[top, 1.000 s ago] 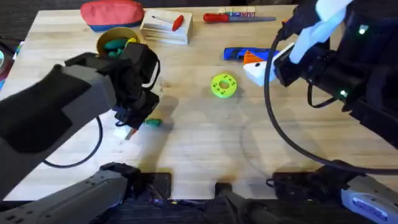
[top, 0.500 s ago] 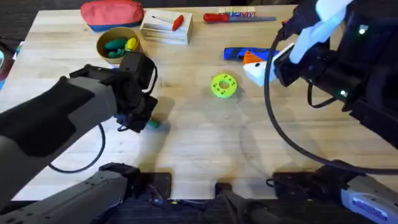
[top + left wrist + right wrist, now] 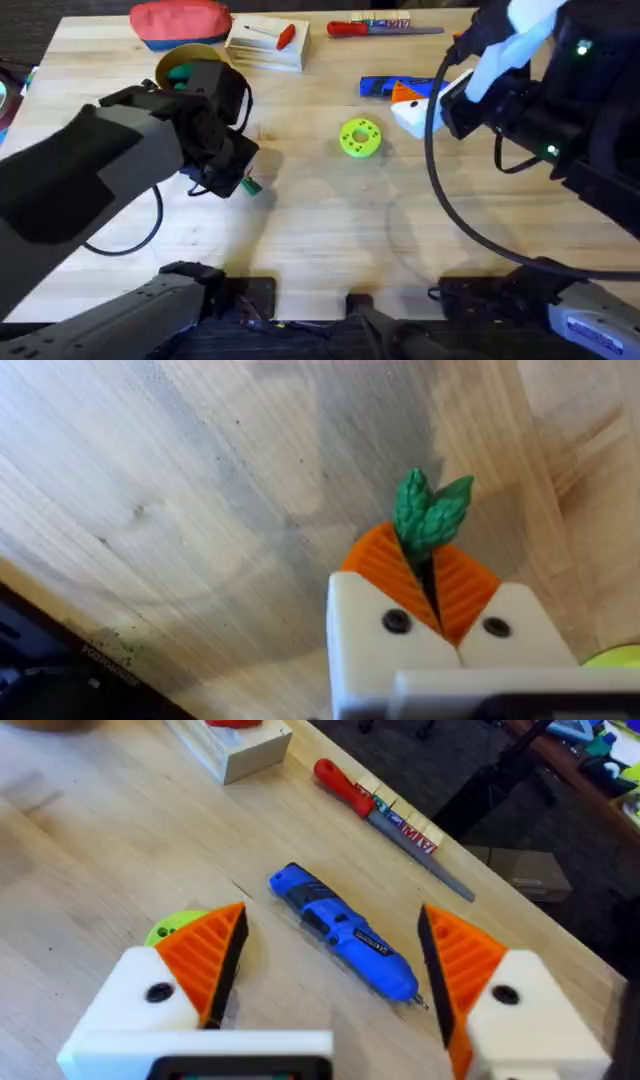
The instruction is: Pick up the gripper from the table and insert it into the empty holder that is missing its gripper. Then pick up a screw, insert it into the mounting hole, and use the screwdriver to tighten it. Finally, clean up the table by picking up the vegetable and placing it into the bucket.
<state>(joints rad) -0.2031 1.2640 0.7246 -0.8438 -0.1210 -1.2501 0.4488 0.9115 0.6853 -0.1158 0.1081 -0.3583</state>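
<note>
Pinching the vegetable (image 3: 430, 512) btwn its orange pads, the left gripper (image 3: 432, 575) hangs above the table (image 3: 320, 230), near the bucket (image 3: 183, 66). Leafy green tip pokes out past the pads. Right gripper (image 3: 330, 955) is spread wide over the screwdriver (image 3: 343, 928), w/ the green ring disc (image 3: 360, 137) just beside it.

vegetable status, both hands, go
Left hand shut on vegetable, above table, short of bucket. Right hand open over screwdriver. Path looks free.
</note>
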